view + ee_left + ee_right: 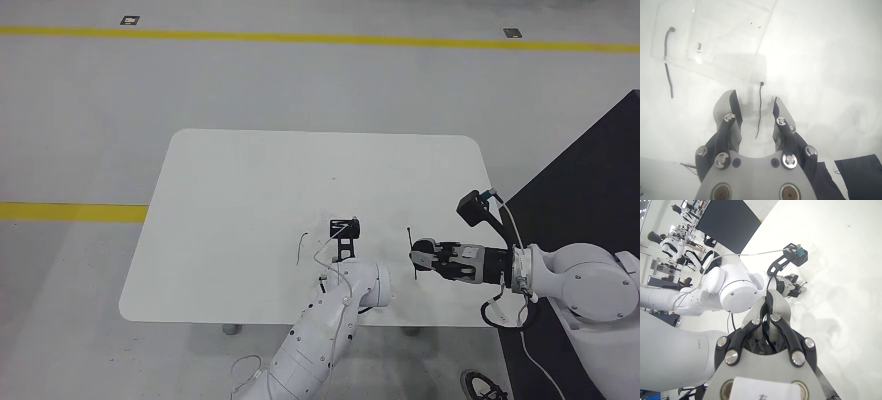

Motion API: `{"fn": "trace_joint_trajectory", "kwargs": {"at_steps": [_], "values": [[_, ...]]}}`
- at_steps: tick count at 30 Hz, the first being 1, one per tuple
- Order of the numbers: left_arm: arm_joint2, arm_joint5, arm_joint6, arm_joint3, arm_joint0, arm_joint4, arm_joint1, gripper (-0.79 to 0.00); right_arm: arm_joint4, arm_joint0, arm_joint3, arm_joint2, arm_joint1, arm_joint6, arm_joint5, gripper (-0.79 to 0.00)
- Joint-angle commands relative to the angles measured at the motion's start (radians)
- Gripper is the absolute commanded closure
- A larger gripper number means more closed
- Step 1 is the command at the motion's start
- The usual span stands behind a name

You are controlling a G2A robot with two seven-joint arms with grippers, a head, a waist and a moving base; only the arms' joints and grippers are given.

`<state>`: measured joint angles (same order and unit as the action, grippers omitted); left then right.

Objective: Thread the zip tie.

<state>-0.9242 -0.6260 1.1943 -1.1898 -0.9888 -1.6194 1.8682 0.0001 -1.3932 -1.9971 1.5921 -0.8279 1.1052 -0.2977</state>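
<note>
Not threaded yet. Left gripper (754,94) is partly open astride a loose zip tie (760,106). Right gripper (769,294) is closed, apparently pinching the second zip tie (409,238).

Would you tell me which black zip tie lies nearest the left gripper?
The straight black zip tie between the open left gripper fingers; the curved zip tie overlaps the clear plastic sheet.

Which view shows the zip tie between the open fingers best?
Left wrist view: the zip tie shows whole, head to tip. The top view hides it under the left arm, the right wrist view gives barely a speck.
</note>
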Motion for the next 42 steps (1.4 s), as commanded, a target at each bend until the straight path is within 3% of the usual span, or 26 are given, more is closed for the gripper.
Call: {"fn": "trace_joint_trajectory", "kwargs": {"at_steps": [1, 15, 23, 29, 34, 42], "values": [[0.003, -0.005, -0.005, -0.008, -0.004, -0.006, -0.002, -0.317, 0.0, 0.0, 0.0, 0.0, 0.0, 0.0, 0.0, 0.0], [0.01, -0.024, -0.025, 0.01, -0.001, 0.016, -0.005, -0.305, 0.0, 0.0, 0.0, 0.0, 0.0, 0.0, 0.0, 0.0], [0.025, -0.029, -0.03, -0.037, -0.018, 0.024, -0.013, -0.24, 0.0, 0.0, 0.0, 0.0, 0.0, 0.0, 0.0, 0.0], [0.042, -0.033, -0.033, -0.049, -0.044, -0.018, -0.018, -0.308, 0.0, 0.0, 0.0, 0.0, 0.0, 0.0, 0.0, 0.0], [0.109, -0.09, -0.09, 0.005, -0.038, 0.01, -0.012, -0.296, 0.0, 0.0, 0.0, 0.0, 0.0, 0.0, 0.0, 0.0], [0.135, -0.143, -0.143, 0.038, -0.021, 0.047, -0.007, -0.28, 0.0, 0.0, 0.0, 0.0, 0.0, 0.0, 0.0, 0.0]]}}
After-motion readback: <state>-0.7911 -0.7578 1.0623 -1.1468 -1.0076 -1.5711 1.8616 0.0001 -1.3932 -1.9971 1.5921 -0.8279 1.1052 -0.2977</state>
